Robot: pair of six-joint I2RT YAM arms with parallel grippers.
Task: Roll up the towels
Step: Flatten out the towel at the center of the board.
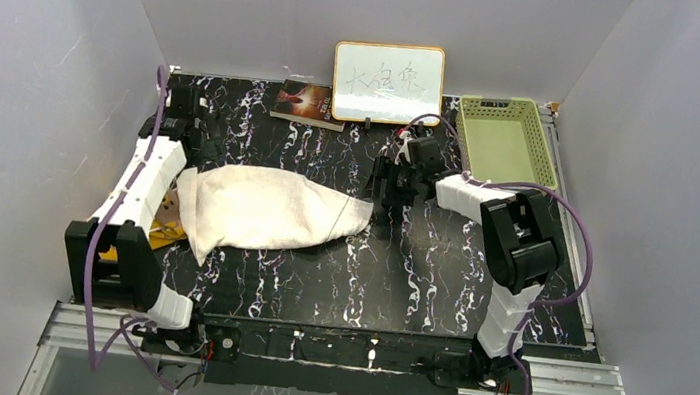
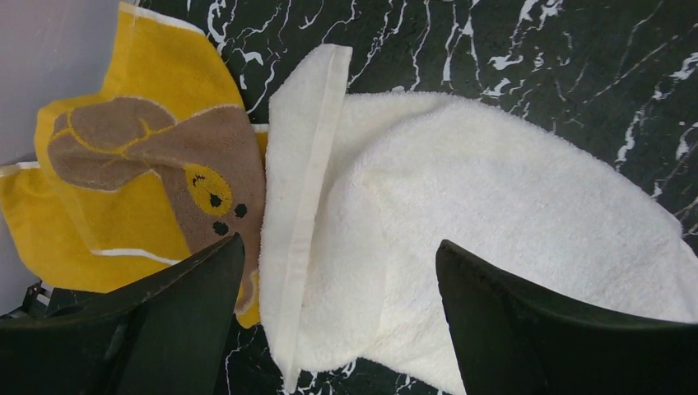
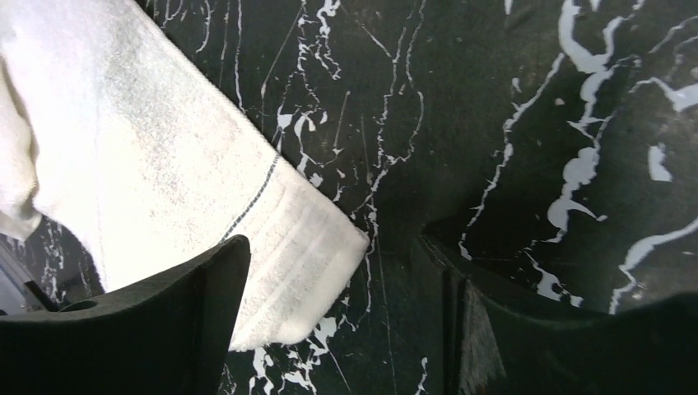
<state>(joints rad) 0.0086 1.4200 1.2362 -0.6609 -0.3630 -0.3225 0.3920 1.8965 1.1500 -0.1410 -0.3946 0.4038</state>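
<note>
The long cream-white towel [image 1: 264, 209] lies flat across the middle-left of the black marbled table. The orange-yellow towel [image 1: 163, 232] lies at its left end, mostly hidden under my left arm. In the left wrist view the orange-yellow towel [image 2: 140, 164] has a brown figure on it, and the cream towel's hemmed end [image 2: 300, 206] overlaps its edge. My left gripper [image 2: 339, 243] is open and empty above that hemmed end. My right gripper [image 3: 333, 240] is open and empty just above the cream towel's right corner [image 3: 313, 255], which lies between its fingers by the left one.
A white-faced board with an orange frame [image 1: 387, 82] and a dark-covered book [image 1: 309, 103] stand at the back. A light green basket [image 1: 506, 141] sits at the back right. Grey walls close in the left, right and back sides.
</note>
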